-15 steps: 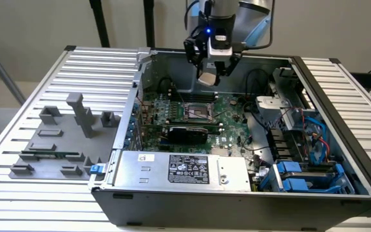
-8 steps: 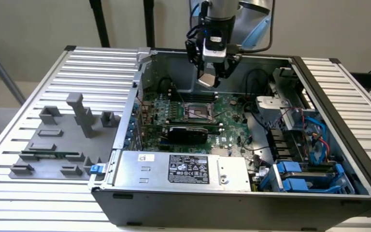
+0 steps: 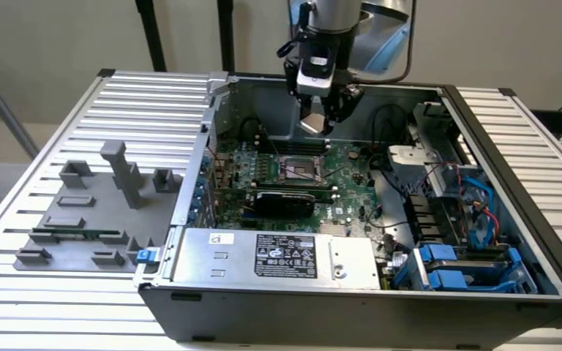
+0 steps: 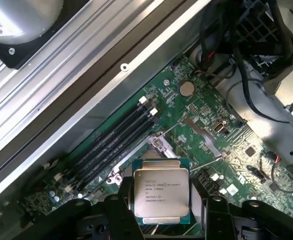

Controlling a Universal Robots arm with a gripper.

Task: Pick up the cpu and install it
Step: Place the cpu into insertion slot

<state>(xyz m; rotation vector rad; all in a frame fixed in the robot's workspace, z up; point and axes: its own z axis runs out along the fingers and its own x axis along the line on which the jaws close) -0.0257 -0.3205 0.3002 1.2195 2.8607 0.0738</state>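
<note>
The hand (image 3: pixel 317 121) is closed on the cpu (image 4: pixel 160 194), gripping it by two opposite edges with the metal top facing the wrist camera. The cpu hangs inside the case (image 3: pixel 261 314), above the far edge of the motherboard (image 3: pixel 347 167). It appears to be clear of the socket (image 3: pixel 296 170).

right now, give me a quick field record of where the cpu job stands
hand: closed on the cpu, raised above the motherboard
cpu: held between the hand's fingers, silvery printed top facing the wrist camera
socket: dark metal frame on the green motherboard, below the hand, looks empty
cpu installed: not yet
silver box: black label, at the case's near edge, apart from the hand
</note>
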